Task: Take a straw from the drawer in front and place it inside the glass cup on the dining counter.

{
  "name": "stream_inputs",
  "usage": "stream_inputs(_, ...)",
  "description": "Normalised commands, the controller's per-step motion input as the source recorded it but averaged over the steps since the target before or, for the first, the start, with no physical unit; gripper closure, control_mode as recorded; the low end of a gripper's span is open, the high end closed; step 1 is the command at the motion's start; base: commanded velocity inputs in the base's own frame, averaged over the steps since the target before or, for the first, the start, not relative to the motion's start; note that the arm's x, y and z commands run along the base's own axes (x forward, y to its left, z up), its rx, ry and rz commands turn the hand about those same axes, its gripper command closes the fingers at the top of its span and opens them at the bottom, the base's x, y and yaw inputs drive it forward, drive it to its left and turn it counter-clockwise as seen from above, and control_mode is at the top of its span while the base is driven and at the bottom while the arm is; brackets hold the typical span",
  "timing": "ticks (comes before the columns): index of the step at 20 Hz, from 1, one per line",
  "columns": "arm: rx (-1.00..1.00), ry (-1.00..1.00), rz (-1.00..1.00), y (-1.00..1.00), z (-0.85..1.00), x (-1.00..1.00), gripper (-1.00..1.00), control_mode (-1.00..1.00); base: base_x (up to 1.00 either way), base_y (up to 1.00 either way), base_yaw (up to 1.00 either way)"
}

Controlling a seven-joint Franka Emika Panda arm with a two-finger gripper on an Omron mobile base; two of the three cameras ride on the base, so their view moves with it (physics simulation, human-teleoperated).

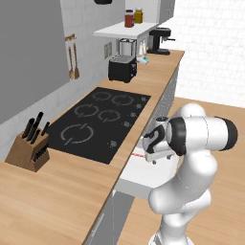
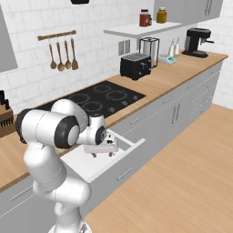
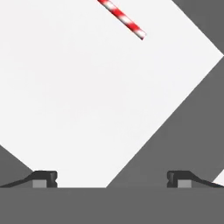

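Observation:
The drawer stands pulled out from under the wood worktop, its white floor bare but for the straw. The straw, red with white stripes, lies flat on that floor; in the hand view it is at the top, well ahead of the fingertips. A short red piece of the straw shows just left of the hand. My gripper hangs over the drawer, pointing down, open with nothing between its fingers. The glass cup and the dining counter are out of view.
A black hob is set in the worktop behind the drawer, with a knife block to its left and a toaster and coffee machine farther back. Grey drawer fronts with bar handles line the cabinet. Wood floor lies open on the right.

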Motion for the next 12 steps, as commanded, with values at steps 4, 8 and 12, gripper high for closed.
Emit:
stream_inputs(4,0.0,0.05,0.11,-0.21,-0.31,-0.12,-1.0,-1.0,0.0,0.0,0.0)
stream_inputs(8,0.0,0.02,0.11,-0.2,-0.36,-0.14,-1.0,-1.0,0.0,0.0,0.0)
stream_inputs(12,0.0,0.01,0.12,-0.37,-0.27,-0.29,-1.0,-1.0,0.0,0.0,0.0)
